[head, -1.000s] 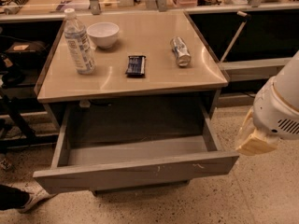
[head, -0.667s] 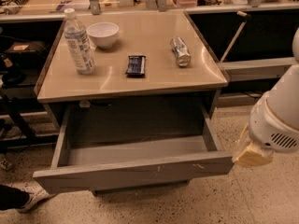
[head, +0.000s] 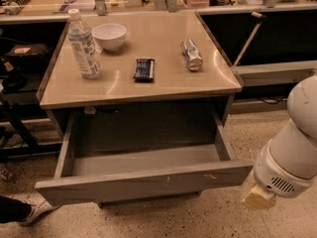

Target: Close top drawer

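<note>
Your gripper (head: 258, 198), cream blunt tip under rounded white arm casing (head: 297, 148), hangs low right, just beside front right corner of wide shallow grey top drawer (head: 143, 182). Its grip state you cannot tell. Drawer pulled well out below glossy tan bench (head: 163, 38); flat matte front, white scuffs right of centre.

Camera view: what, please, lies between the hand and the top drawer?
Camera view: only speckled floor; the tan hand is just right of the wide grey top drawer.
</note>
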Available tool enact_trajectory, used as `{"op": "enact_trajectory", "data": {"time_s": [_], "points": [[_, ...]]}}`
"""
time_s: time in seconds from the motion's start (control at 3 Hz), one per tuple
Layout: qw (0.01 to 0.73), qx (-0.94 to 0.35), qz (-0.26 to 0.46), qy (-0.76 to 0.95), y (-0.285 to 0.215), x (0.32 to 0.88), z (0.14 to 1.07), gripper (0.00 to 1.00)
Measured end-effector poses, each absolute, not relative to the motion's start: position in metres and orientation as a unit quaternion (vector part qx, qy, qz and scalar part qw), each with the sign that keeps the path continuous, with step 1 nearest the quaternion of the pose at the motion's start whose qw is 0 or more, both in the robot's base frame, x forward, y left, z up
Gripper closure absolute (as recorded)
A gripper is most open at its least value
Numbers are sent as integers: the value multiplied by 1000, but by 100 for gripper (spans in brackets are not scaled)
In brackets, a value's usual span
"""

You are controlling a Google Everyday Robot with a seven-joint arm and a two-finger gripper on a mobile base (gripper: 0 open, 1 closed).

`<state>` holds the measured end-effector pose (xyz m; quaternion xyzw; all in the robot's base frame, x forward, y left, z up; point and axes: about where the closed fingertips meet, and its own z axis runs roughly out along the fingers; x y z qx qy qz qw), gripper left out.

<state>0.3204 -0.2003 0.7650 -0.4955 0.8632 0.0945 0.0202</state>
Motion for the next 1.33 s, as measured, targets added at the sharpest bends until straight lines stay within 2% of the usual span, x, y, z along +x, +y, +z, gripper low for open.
{"op": "enact_trajectory", "data": {"time_s": [0.67, 1.0, 1.33], "points": [[14, -483, 107, 869, -196, 315, 739, 100], [10, -464, 129, 876, -182, 327, 684, 100], [10, -465, 128, 876, -182, 327, 684, 100]]}}
